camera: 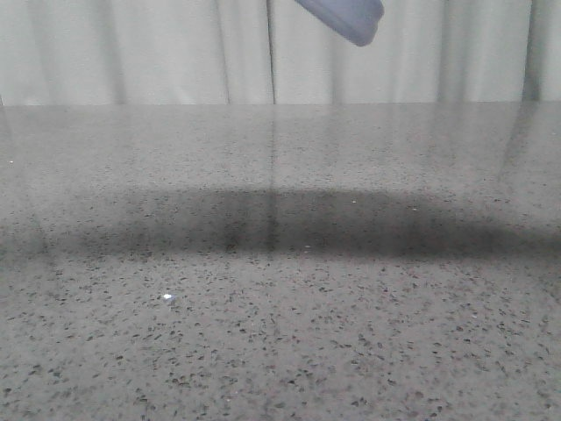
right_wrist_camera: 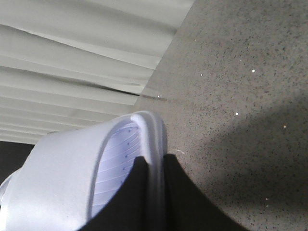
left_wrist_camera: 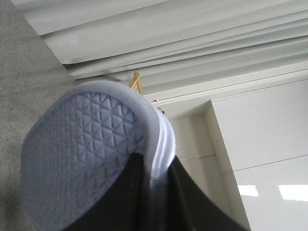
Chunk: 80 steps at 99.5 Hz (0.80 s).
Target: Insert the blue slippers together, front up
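Left pincer (left_wrist_camera: 153,192): clamped on the edge of one slipper (left_wrist_camera: 86,159), dark fingers (left_wrist_camera: 115,202) either side of the sole rim; triangle-patterned tread facing the wrist camera.
Right pincer (right_wrist_camera: 153,192): clamped on the rim of the other slipper (right_wrist_camera: 96,178), ribbed footbed and wide strap in view, dark fingers (right_wrist_camera: 183,202) either side of the edge.
Blue slippers: both off the table (camera: 280,333) and held in the air, one per arm; in the front view only a rounded pale-blue end (camera: 351,17) showing at the far top, right of centre, the rest out of frame.
Table: speckled grey, carrying nothing in view but a broad dark shadow band across the middle; pleated curtain (camera: 175,53) at the far edge.
Done so far, judging by the views: both slippers picked up and lifted high.
Contact between the two slippers: cannot tell; neither wrist view shows the other slipper.
Left to do, as a judgement: line up the pair, slide one into the other, and bring the nested pair down with the front end up.
Main risk: thin edge grips, so a slipper could twist between the fingers when pressed against its mate.
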Tool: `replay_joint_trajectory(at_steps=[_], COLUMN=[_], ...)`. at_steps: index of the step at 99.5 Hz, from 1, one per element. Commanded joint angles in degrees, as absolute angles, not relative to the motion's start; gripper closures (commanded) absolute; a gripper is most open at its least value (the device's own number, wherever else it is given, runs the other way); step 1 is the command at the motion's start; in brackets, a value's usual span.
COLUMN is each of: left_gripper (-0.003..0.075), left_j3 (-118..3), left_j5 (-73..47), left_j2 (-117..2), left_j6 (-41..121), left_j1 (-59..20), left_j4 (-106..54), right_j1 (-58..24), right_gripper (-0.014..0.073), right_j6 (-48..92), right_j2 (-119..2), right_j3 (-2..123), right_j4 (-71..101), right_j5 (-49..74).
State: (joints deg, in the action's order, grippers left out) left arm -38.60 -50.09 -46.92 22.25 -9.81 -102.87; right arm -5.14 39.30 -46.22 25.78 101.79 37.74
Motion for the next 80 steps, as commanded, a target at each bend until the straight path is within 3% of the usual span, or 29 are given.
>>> replay_joint_trajectory(at_steps=[1,27,51,63,80], left_gripper=[0.0704,0.0704,0.0704,0.0704,0.0704], left_j3=[-40.2,-40.2,-40.2,-40.2,-39.2], left_j5=[-58.2,-58.3,-57.0,-55.3,-52.3], left_j2=[-46.8,-46.8,-46.8,-46.8,-46.8], left_j6=[21.5,22.6,22.6,22.6,22.6], left_j1=[-10.5,-10.5,-10.5,-10.5,-10.5], left_j4=[-105.7,-105.5,-104.0,-102.0,-101.5], right_j1=[-5.7,-5.7,-5.7,-5.7,-5.7], right_gripper=[0.0701,0.0701,0.0682,0.0561,0.0277], right_j6=[43.1,50.3,57.8,59.5,61.4], right_j2=[-47.4,-49.1,-48.8,-48.8,-48.8], right_j3=[29.9,32.2,32.2,32.2,32.2], right_j4=[107.2,107.2,106.8,106.2,106.0], right_j5=[53.3,59.1,49.8,47.5,44.2])
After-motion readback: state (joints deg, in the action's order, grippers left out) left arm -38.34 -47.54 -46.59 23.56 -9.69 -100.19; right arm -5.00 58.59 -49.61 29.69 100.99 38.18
